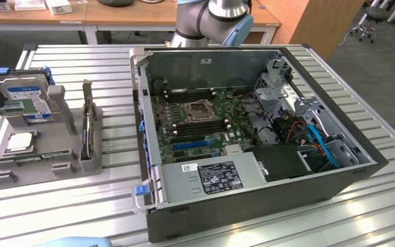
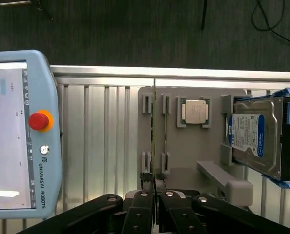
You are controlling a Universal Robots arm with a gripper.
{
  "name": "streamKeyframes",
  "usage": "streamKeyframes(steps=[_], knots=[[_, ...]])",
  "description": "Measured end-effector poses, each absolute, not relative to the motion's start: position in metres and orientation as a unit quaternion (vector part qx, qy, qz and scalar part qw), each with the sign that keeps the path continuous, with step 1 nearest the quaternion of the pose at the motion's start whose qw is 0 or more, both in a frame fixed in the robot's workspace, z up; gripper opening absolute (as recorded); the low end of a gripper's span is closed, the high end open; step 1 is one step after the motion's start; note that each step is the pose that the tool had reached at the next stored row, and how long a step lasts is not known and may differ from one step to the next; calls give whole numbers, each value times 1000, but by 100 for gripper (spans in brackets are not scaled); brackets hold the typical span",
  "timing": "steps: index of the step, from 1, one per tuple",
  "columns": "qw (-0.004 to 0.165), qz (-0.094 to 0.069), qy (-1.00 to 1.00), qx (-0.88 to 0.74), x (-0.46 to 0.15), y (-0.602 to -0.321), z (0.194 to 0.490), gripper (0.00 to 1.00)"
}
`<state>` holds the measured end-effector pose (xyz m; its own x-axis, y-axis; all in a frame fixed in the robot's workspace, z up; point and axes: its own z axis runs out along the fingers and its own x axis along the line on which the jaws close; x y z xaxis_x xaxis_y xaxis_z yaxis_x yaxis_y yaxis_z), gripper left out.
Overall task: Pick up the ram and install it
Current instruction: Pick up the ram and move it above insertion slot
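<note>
The ram (image 2: 155, 126) shows edge-on as a thin green line running away from my fingertips, lifted above the grey fixture (image 2: 194, 151) and between its two pairs of slot posts. My gripper (image 2: 154, 179) is shut around its middle, black fingers pinching the board. A second green stick (image 2: 165, 131) stands in the slot row beside the silver CPU; in the exterior view it (image 1: 39, 157) lies along the fixture's front. The open PC case (image 1: 252, 211) sits to the exterior view's right of the fixture, its motherboard (image 1: 183, 136) exposed with dark memory slots around the CPU socket (image 1: 199, 110).
On the fixture sit a silver CPU (image 2: 194, 111) and a blue-labelled hard drive (image 2: 252, 136). A teach pendant (image 2: 18, 131) lies on the ribbed aluminium table beside the fixture. Inside the case are a power supply (image 1: 211, 177), drive cages and blue cables (image 1: 324, 146).
</note>
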<state>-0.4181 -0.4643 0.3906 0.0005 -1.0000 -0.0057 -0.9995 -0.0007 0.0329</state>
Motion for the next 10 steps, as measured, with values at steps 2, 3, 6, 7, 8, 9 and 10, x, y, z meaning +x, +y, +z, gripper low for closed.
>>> streamKeyframes(steps=[2, 3, 6, 7, 8, 9, 10], knots=[[10, -14, -707, 707, -418, -464, 394, 12], [10, -14, -707, 707, -418, -464, 396, 12], [10, -14, -707, 707, -418, -464, 401, 12], [10, -14, -707, 707, -418, -464, 403, 12], [10, -14, -707, 707, -418, -464, 404, 12], [10, -14, -707, 707, -418, -464, 405, 12], [9, -14, -707, 707, -418, -464, 407, 12]])
